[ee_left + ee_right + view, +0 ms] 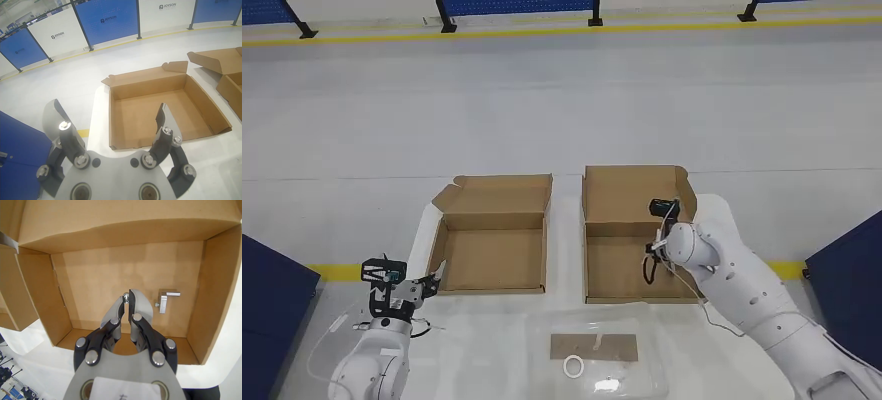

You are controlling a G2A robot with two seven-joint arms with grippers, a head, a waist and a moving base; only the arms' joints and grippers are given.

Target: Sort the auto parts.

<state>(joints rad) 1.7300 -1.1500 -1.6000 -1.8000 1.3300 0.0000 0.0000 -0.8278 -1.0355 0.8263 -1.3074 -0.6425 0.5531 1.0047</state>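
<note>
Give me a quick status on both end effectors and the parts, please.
Left end effector open beside left box. Right end effector shut on small metal pin over right box. Bracket lies inside. No obstruction.

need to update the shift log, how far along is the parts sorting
Done: one metal bracket lies in the right cardboard box. In hand: the right tool is shut on a small metal stud above that box's floor. Left: a white ring and a small shiny part lie in the clear tray. The left cardboard box has no parts yet, and the left tool is open near its corner.
</note>
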